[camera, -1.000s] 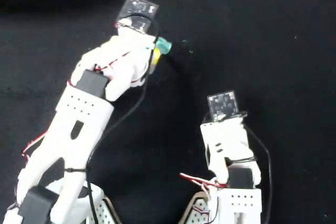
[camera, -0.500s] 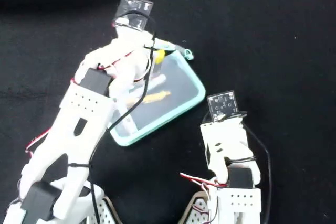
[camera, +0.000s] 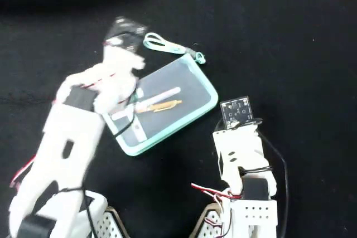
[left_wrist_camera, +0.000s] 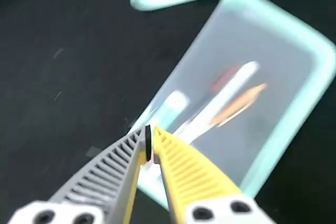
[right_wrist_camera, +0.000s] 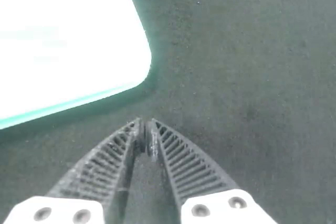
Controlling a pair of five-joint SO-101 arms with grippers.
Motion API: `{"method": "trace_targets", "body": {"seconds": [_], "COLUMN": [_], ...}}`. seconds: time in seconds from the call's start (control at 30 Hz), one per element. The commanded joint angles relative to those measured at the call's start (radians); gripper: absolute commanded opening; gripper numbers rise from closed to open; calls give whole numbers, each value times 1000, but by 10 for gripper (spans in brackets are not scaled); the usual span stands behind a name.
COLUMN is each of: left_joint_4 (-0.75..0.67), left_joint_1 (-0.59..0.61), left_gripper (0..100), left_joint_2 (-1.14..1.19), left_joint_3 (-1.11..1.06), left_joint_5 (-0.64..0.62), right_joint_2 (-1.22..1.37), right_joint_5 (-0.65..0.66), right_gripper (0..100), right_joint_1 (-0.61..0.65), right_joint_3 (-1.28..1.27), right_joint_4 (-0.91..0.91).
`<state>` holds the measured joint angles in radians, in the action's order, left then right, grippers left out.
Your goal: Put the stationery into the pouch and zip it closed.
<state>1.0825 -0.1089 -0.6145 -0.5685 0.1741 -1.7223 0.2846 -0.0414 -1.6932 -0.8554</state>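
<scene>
Two pens (camera: 162, 97) lie inside a teal-edged pouch (camera: 210, 94). The left gripper (left_wrist_camera: 150, 139), clenched, sits over its edge. The right gripper (right_wrist_camera: 143, 135), also clenched, rests nearby.

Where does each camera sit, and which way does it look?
High view: fixed above the table, looking down on left arm, right arm and pouch.
Left wrist view: on the left arm, past the left gripper at the pouch.
Right wrist view: on the right arm, past the right gripper at a pouch corner.
All share the pouch.
</scene>
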Motion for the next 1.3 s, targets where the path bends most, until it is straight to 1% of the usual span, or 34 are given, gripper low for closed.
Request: {"method": "trace_targets", "body": {"seconds": [0.0,0.1,0.23,0.37,0.47,0.6,0.7,0.87,0.93,1.03,1.1,1.2,1.27], "left_joint_4": [28,17,-69,-180,-293,-388,-402,-396,-362,-219,-100,54,92], "left_joint_1": [162,292,427,509,516,498,487,509,518,507,476,418,390], "left_gripper": [41,43,46,47,48,48,45,47,47,47,47,47,45], "left_joint_2": [-160,-278,-423,-557,-643,-746,-827,-990,-1049,-1149,-1209,-1204,-1198], "left_joint_3": [-111,-271,-476,-644,-762,-903,-992,-1129,-1139,-1127,-1130,-1129,-1130], "left_joint_5": [11,17,17,17,35,146,163,158,158,157,157,157,157], "right_joint_2": [-10,-10,-10,-10,-10,-10,-10,-10,-10,-10,-10,-10,-10], "right_joint_5": [-11,-11,-11,-11,-11,-11,-11,-11,-11,-11,-11,-9,-6], "right_gripper": [18,18,18,18,18,18,18,18,18,18,18,18,18], "right_joint_1": [-3,-3,-3,-3,-3,-3,-3,-3,-3,-3,-3,-2,6], "right_joint_3": [-1,-1,-1,-1,-1,-1,-1,-1,-1,-1,-1,-1,-1], "right_joint_4": [12,12,12,12,12,12,12,12,12,12,12,12,12]}}
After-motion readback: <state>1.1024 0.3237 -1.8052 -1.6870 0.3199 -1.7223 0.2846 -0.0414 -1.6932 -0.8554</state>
